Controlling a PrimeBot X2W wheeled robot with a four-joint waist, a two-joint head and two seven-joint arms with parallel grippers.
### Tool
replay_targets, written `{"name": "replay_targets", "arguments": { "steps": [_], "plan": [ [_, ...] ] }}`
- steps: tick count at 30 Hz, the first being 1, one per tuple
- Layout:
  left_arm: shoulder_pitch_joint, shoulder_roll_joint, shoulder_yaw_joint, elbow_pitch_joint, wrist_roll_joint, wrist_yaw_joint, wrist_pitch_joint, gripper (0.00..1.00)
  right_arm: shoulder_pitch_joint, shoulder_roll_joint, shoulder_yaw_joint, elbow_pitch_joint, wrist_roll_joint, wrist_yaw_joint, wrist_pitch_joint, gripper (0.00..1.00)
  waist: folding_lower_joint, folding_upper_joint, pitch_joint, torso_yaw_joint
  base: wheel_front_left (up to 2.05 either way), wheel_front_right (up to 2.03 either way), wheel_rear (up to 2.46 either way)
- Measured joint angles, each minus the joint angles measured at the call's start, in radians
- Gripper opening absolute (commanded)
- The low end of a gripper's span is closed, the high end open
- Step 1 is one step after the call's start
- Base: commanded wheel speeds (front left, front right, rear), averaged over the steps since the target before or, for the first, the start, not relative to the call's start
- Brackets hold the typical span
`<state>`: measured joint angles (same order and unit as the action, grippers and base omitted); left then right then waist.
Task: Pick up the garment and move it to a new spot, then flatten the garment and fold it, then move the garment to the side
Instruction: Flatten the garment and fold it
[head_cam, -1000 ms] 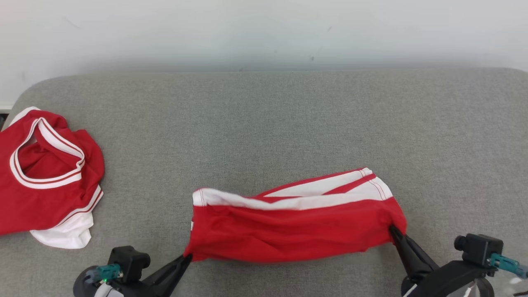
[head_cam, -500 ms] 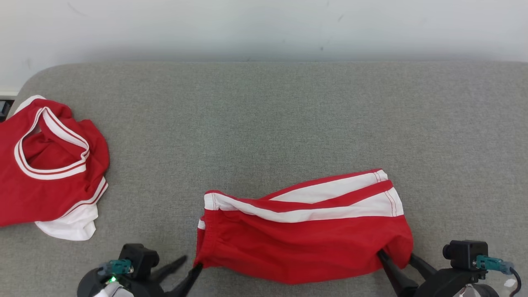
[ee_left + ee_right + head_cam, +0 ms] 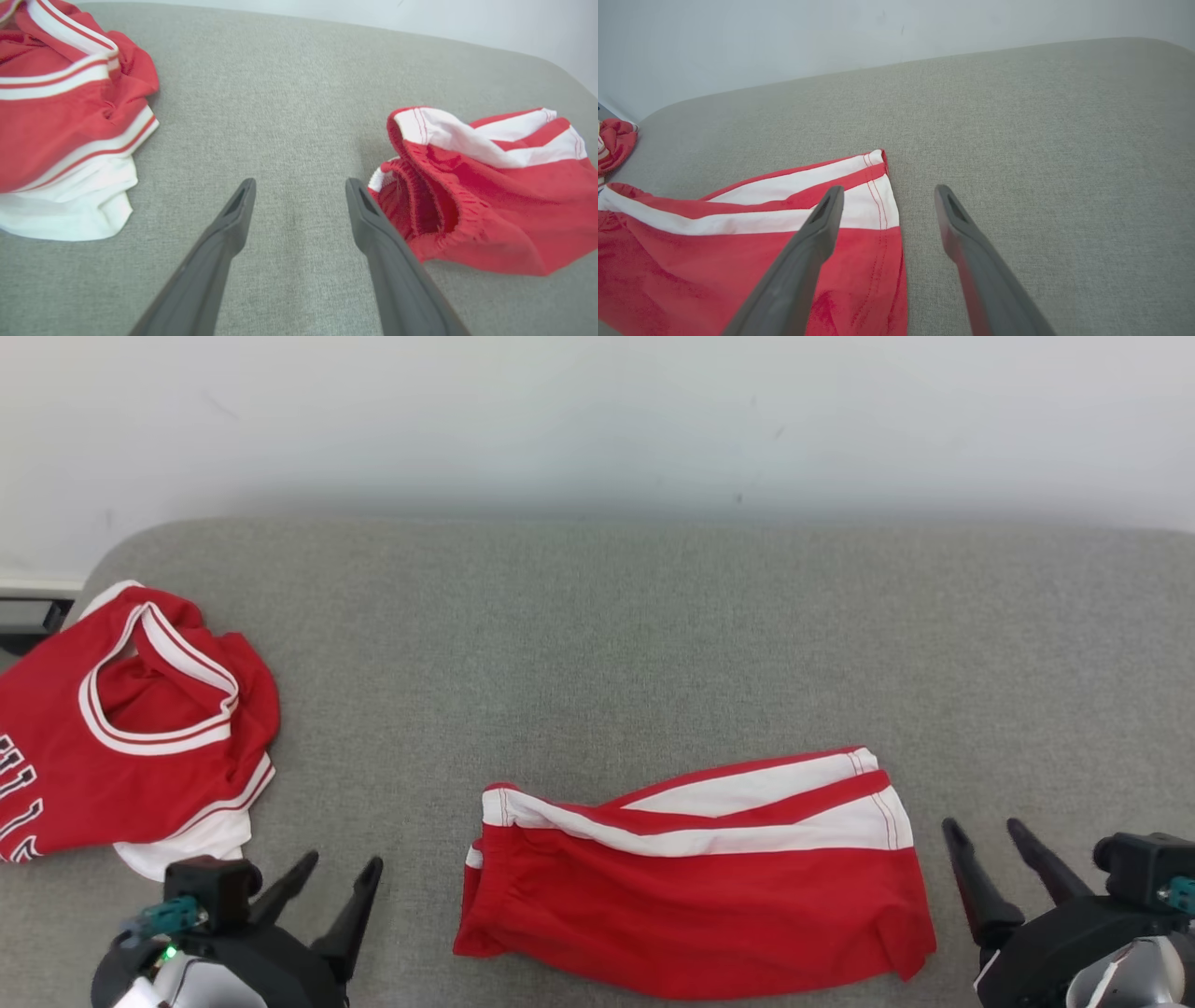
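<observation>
Both grippers have let go of the red shorts (image 3: 691, 896), leaving them spread out well apart from the red jersey (image 3: 121, 775). Empty, fingers wide, the left gripper (image 3: 344, 861) stands between jersey and shorts; the right gripper (image 3: 980, 825), equally wide, beyond the shorts, clear for regrasping

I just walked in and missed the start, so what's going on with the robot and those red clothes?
A two-armed robot is working on the red shorts, which lie fairly flat on the grey cushion. The left gripper and right gripper sit at either end of the shorts, jaws open, holding nothing. A red jersey lies crumpled off to the robot's left, untouched.
</observation>
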<state>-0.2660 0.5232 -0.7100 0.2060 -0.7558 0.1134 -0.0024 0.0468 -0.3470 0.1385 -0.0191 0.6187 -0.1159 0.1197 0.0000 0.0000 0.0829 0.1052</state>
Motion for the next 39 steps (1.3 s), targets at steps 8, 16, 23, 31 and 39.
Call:
{"name": "replay_targets", "arguments": {
  "steps": [8,16,23,31,39],
  "plan": [
    [0.063,-0.064,0.107,-0.032,0.046,0.013,-0.146,1.00,-0.002,0.100,-0.057,0.013,-0.006,-0.008,-0.116,1.00,0.0000,0.0000,-0.081,0.000,0.00,0.00,0.00],
    [0.166,-0.120,0.267,-0.018,0.127,0.018,-0.209,1.00,0.004,0.181,-0.074,0.026,-0.006,-0.008,-0.190,1.00,-0.0001,-0.0001,-0.137,-0.030,0.00,0.00,0.00],
    [0.183,-0.148,0.295,-0.043,0.182,0.018,-0.209,1.00,-0.021,0.190,-0.079,0.053,-0.006,-0.009,-0.217,1.00,-0.0001,0.0000,-0.151,-0.063,0.00,0.00,0.00],
    [0.222,-0.175,0.304,-0.075,0.232,0.018,-0.183,1.00,-0.015,0.191,-0.073,0.079,-0.007,-0.009,-0.222,1.00,-0.0001,-0.0001,-0.153,-0.070,0.00,0.00,0.00],
    [0.244,-0.184,0.328,-0.096,0.258,0.018,-0.147,1.00,-0.015,0.188,-0.067,0.083,-0.014,-0.008,-0.222,1.00,-0.0001,-0.0001,-0.147,-0.070,0.00,0.00,0.00]
  ]
}}
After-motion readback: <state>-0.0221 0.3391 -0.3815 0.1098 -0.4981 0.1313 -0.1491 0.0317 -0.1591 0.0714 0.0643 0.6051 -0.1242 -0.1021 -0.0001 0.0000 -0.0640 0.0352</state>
